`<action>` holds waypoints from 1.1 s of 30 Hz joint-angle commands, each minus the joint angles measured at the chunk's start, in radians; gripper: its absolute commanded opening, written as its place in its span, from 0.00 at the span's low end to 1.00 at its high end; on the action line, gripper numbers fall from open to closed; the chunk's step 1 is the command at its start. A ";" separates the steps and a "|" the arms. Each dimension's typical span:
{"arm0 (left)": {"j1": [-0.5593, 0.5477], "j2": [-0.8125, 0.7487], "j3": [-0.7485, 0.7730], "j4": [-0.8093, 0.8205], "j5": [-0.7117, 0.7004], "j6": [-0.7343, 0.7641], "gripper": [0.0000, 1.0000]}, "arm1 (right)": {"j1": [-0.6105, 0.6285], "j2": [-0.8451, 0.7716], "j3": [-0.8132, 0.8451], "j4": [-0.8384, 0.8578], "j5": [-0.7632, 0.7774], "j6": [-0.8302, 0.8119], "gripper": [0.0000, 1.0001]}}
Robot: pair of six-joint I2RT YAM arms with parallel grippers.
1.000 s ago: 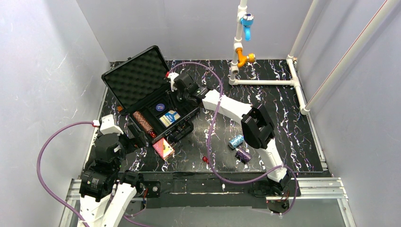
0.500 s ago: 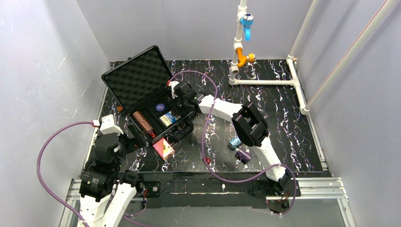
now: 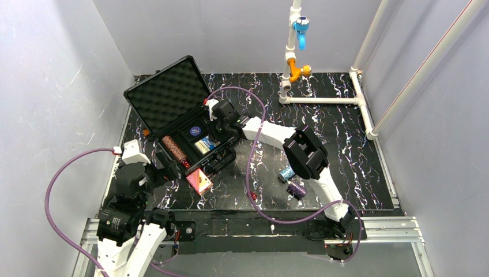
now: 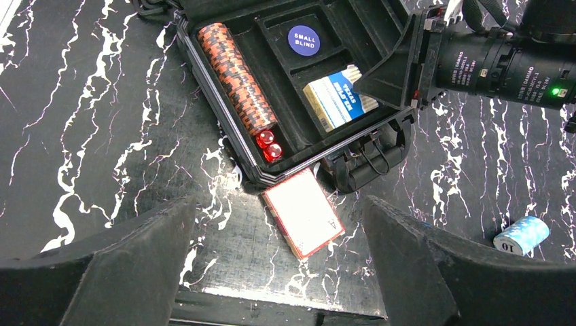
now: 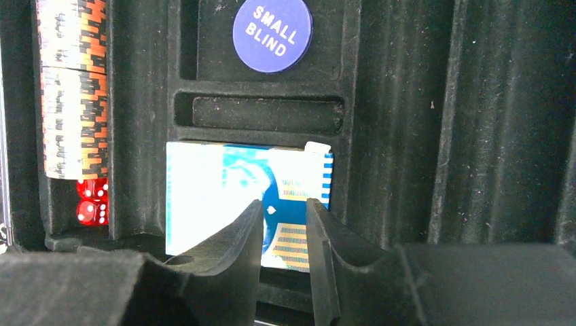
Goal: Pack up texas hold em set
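Note:
The black case point(image 3: 164, 95) lies open at the back left, foam lid raised. Its tray holds a brown chip stack point(image 4: 236, 78), two red dice point(image 4: 268, 142), a blue "small blind" button point(image 5: 272, 32) and a blue card box point(image 5: 217, 190) resting tilted in its slot. My right gripper point(image 5: 284, 204) hovers just over that box's near end, its jaws a narrow gap apart with nothing between them. A red card box point(image 4: 303, 212) lies on the table against the case's front corner. My left gripper point(image 4: 278, 224) stands wide open above the table, the red box ahead between its fingers.
A blue chip stack point(image 3: 287, 172) and a purple chip stack point(image 3: 297, 188) lie on the table right of the case, with a small red die point(image 3: 251, 195) near the front edge. The white pipe frame point(image 3: 323, 99) stands at the back right. Grey walls enclose the table.
My right arm has lowered, bringing its gripper down closer to the blue card box. The left arm has not moved.

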 commanded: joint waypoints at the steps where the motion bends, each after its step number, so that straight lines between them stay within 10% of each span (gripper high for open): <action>1: 0.005 0.013 -0.004 -0.014 -0.012 0.002 0.91 | 0.019 -0.049 0.026 -0.103 -0.004 -0.022 0.39; 33: 0.006 0.013 -0.004 -0.014 -0.012 0.002 0.91 | 0.078 0.042 -0.030 -0.109 0.022 -0.033 0.35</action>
